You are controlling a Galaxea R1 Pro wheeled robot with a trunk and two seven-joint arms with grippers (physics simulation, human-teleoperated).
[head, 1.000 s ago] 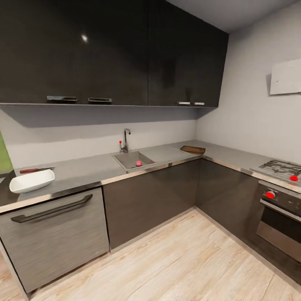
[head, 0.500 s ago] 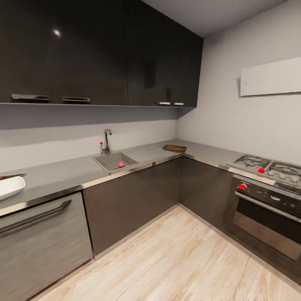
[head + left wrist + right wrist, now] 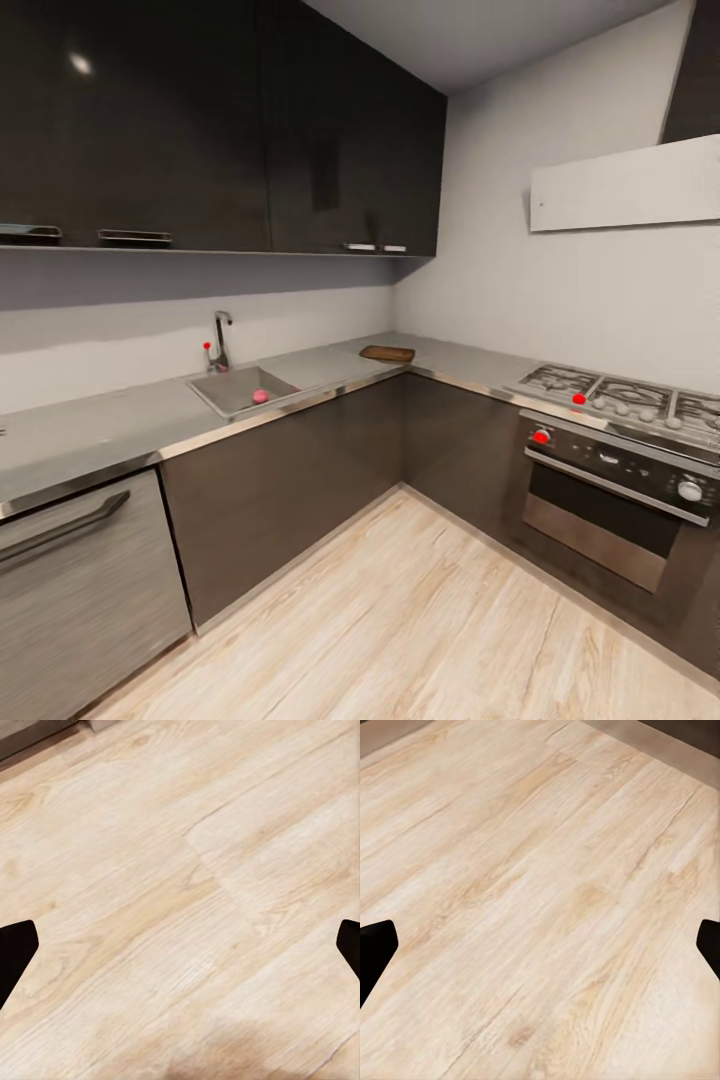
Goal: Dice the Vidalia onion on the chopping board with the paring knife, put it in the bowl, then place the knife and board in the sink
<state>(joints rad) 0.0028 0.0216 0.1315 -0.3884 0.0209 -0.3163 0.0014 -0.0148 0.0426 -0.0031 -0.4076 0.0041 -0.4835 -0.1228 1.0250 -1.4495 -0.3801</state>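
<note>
The left tool (image 3: 180, 952) hangs over the pale wooden floor (image 3: 187, 892), its two dark fingertips (image 3: 15, 949) spread wide apart with bare planks between them.

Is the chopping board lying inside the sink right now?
No, the chopping board lies on the countertop near the corner, apart from the sink.

I am looking at a counter (image 3: 120, 425) running along the far wall and turning the corner to the right. The sink (image 3: 240, 388) is sitting in it, the Vidalia onion (image 3: 260, 396) lying inside. The chopping board (image 3: 387, 353) is resting further right near the corner, the stove (image 3: 620, 395) beyond on the right run.
</note>
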